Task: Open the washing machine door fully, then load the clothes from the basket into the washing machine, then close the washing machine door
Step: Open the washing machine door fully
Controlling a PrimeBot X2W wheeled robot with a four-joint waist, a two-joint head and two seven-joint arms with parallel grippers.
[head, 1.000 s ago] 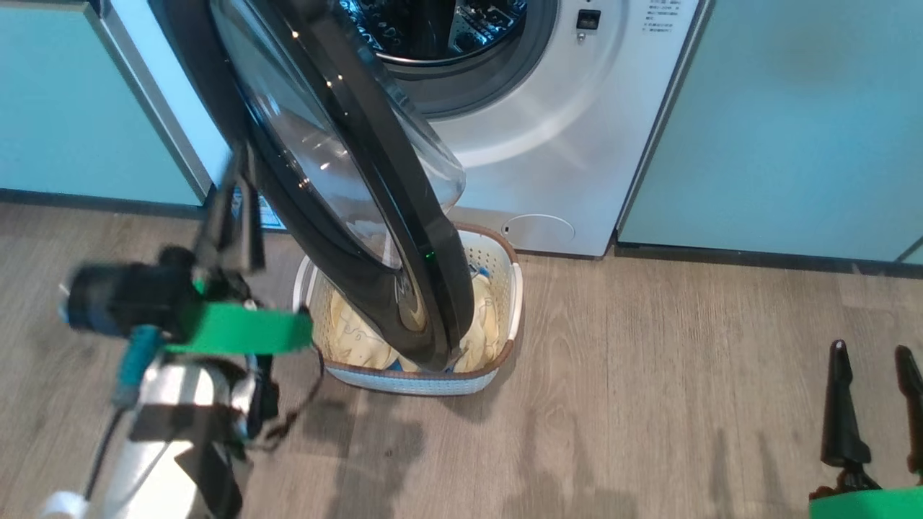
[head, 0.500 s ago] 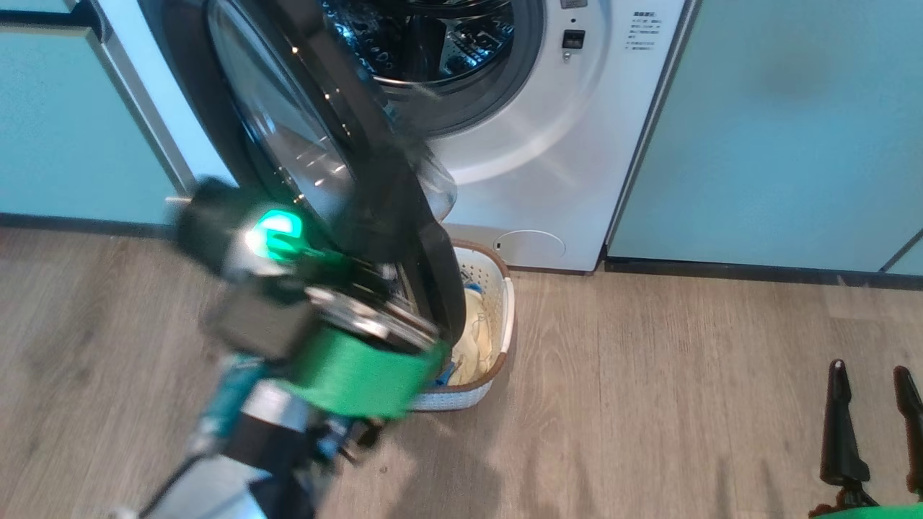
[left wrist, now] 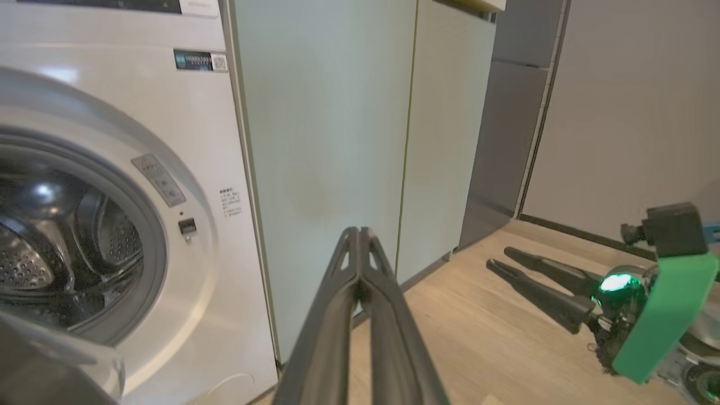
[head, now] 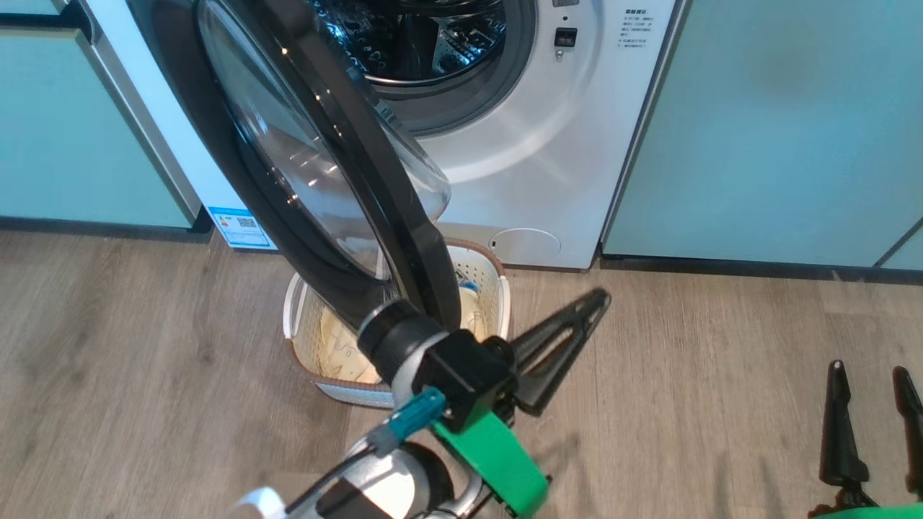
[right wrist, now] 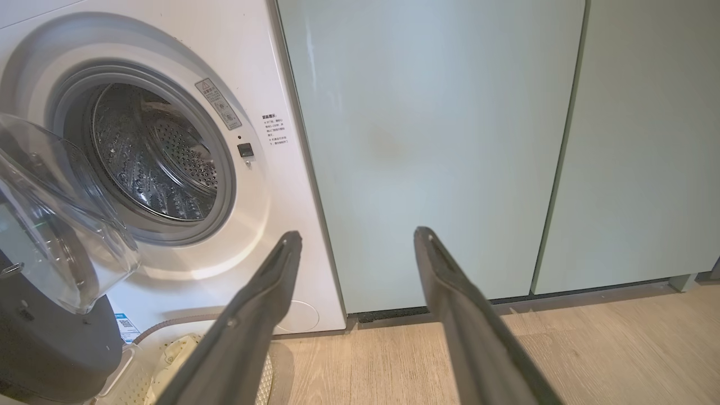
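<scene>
Step in hand, by our reading: opening the washing machine door [head: 324, 180]. It isn't fully open. It stands swung out from the washing machine [head: 548, 144], nearly edge-on to the head camera, with its lower edge hanging over the basket [head: 336, 388].

The basket sits on the floor [head: 721, 375], just before the machine's front edge. The clothes [head: 339, 349] lie inside it, pale yellow, partly hidden by the door. The drum [head: 433, 36] looks empty as far as we can see into it.

Left gripper [head: 597, 299]: fingers pressed together, nothing held. It is just right of the door's lower edge, on the glass-bowl side, and not touching the door.

Right gripper [head: 869, 369]: fingers well parted, nothing held. It is low at the head view's right corner, well apart from the door and basket.

Next move, our judgement: the left gripper's closed fingers go against the door's inner face and push it leftward, toward the hinge side, until the basket is uncovered. The contact should be on the dark rim rather than the bulging glass, which we expect to be slippery. Loading cannot start before this.

View comparison:
- The head view gives the door-over-basket relation.
- The left wrist view confirms no gap between that gripper's fingers, and shows the right gripper from the side, above the floor.
- The right wrist view shows the glass bowl from the drum side, with a basket corner and some cloth beneath it.
- The pale green cabinet [head: 779, 122] stands right of the machine.
</scene>
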